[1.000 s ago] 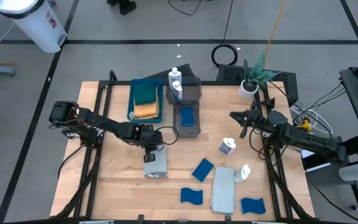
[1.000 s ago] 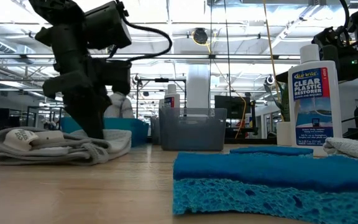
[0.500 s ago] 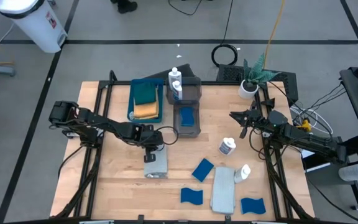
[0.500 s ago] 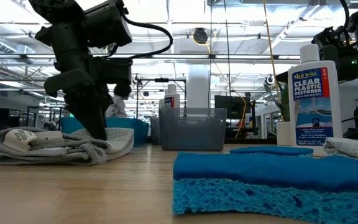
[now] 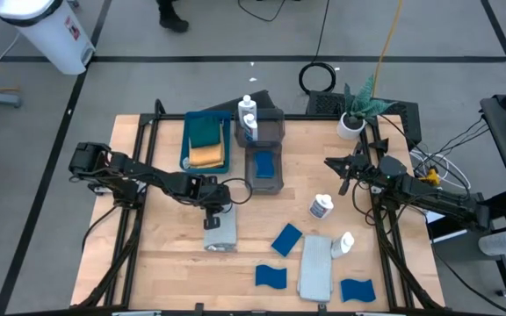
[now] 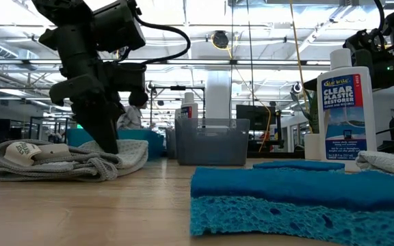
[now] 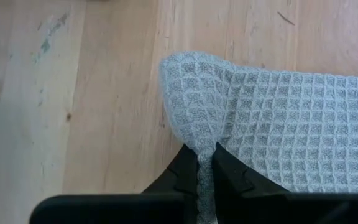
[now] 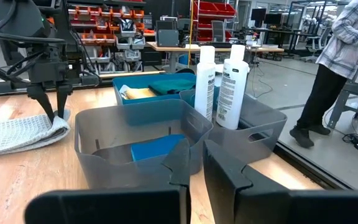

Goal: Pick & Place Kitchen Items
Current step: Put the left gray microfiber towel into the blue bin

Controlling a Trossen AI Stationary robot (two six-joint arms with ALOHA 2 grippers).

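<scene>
Cloth (image 5: pixel 220 230) left of sponges (image 5: pixel 285 240); bottles (image 5: pixel 249 119) in bin (image 5: pixel 273 115) behind sponge bin (image 5: pixel 278 181).

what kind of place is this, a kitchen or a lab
Likely a robotics lab or workshop, not a kitchen: racks with red bins line the back, workbenches stand behind the wooden table, and cables lie on the marked floor.

A light grey waffle cloth (image 5: pixel 220 230) lies folded on the table, one edge pinched between fingers (image 7: pixel 185 177).

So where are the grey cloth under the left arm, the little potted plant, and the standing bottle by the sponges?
grey cloth (image 5: pixel 220 235): high view, its middle.
potted plant (image 5: pixel 351 125): high view, white pot.
standing bottle (image 6: pixel 347 113): low view, its label.
</scene>
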